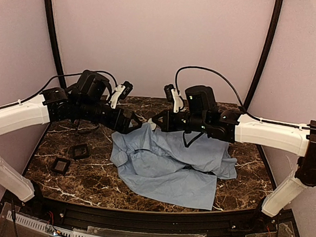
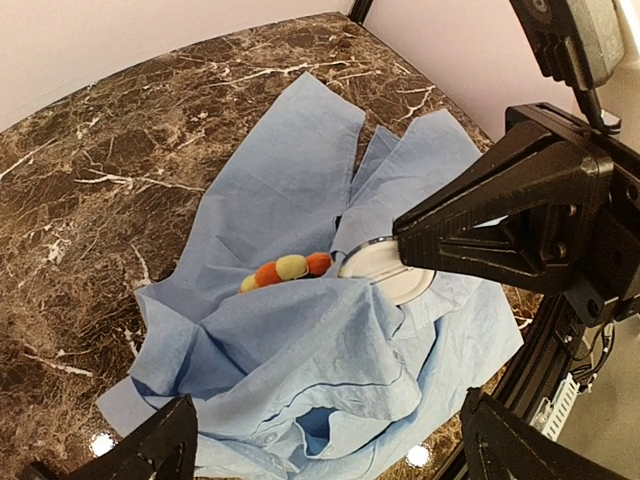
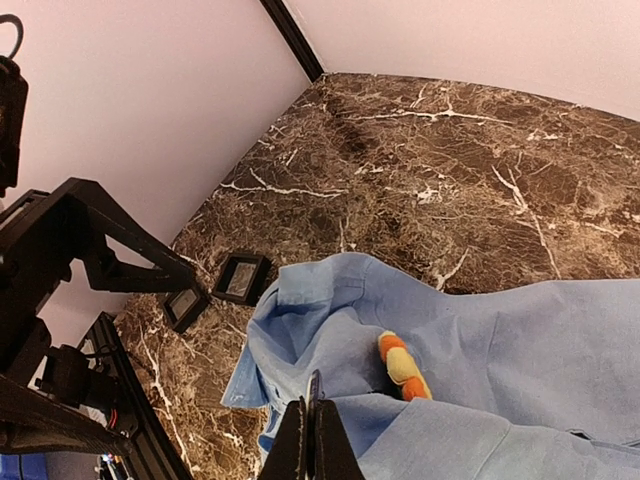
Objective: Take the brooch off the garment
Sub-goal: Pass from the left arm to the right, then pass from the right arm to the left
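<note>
Brooch (image 2: 285,270) is sitting on a raised fold of the garment (image 2: 290,190), a crease hiding its lower edge. At left, two black square pads (image 1: 80,151) are lying on the marble table (image 1: 88,181). The left gripper (image 2: 330,400) is hanging spread wide, while the right gripper (image 3: 310,430), pinched closed, is gripping a pale disc (image 2: 385,272) just beside the flower.

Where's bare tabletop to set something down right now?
Bare table: front-left strip between the garment and the near rail; left side around the two black pads; far edge behind the garment. Crowded: the garment's raised fold, with the brooch and right gripper.
</note>
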